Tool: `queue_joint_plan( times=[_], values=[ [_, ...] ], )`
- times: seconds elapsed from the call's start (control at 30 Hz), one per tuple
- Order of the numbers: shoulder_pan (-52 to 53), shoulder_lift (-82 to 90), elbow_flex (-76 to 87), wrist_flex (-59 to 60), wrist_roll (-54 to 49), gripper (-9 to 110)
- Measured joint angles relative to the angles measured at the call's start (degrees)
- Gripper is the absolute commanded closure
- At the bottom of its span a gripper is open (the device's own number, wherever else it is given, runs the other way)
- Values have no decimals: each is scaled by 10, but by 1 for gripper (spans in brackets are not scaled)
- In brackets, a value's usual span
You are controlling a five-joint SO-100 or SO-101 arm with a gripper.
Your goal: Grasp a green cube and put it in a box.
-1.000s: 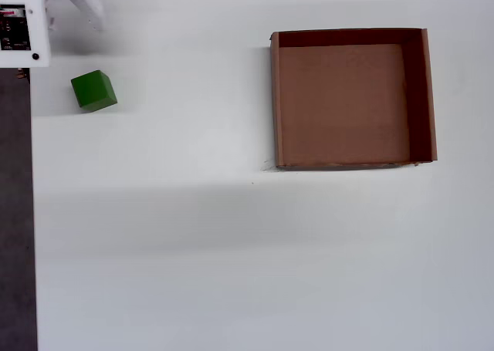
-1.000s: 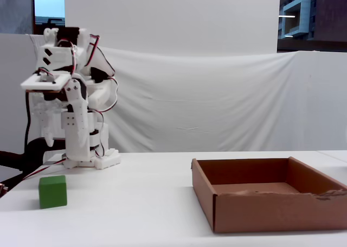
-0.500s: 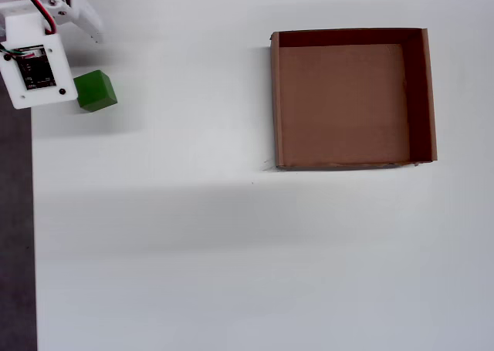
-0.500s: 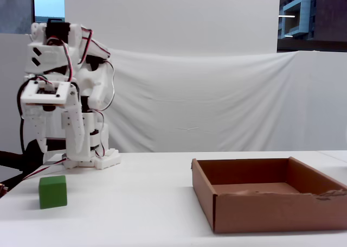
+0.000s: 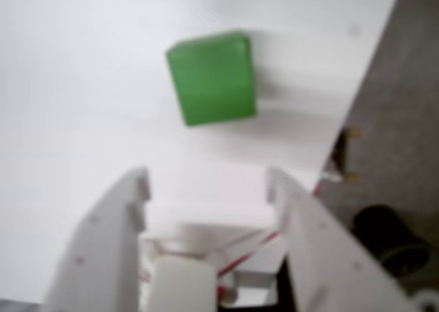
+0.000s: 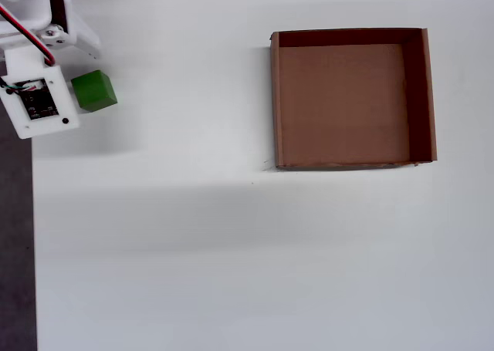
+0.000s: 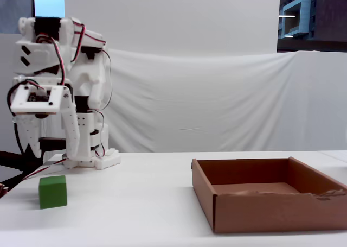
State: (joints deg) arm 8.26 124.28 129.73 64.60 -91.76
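Observation:
The green cube (image 5: 211, 77) lies on the white table, ahead of my gripper (image 5: 208, 185) in the wrist view and apart from it. Both white fingers stand wide apart with nothing between them. In the fixed view the gripper (image 7: 51, 149) hangs open above the cube (image 7: 52, 191), pointing down. From overhead, the wrist board (image 6: 38, 104) sits just left of the cube (image 6: 94, 90) and one fingertip shows behind the cube. The brown cardboard box (image 6: 275, 96) stands empty far to the right; its front wall (image 7: 271, 211) shows in the fixed view.
The cube sits close to the table's left edge (image 6: 32, 212), with dark floor beyond it; that floor (image 5: 405, 120) and some cables show at the right of the wrist view. The arm's base (image 7: 89, 159) stands behind the cube. A white cloth backdrop (image 7: 217, 106) closes the rear.
The arm has swung forward and lowered, bringing the wrist board from the overhead picture's top-left corner to just left of the cube. Cube and box have not moved.

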Motion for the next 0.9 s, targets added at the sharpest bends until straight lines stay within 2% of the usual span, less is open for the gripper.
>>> queue_joint_plan(
  times=[0.57,0.9],
  values=[
    [-3,-76,-5,-67,-22,72],
    [9,-87,-9,-27,-110,72]
  ],
)
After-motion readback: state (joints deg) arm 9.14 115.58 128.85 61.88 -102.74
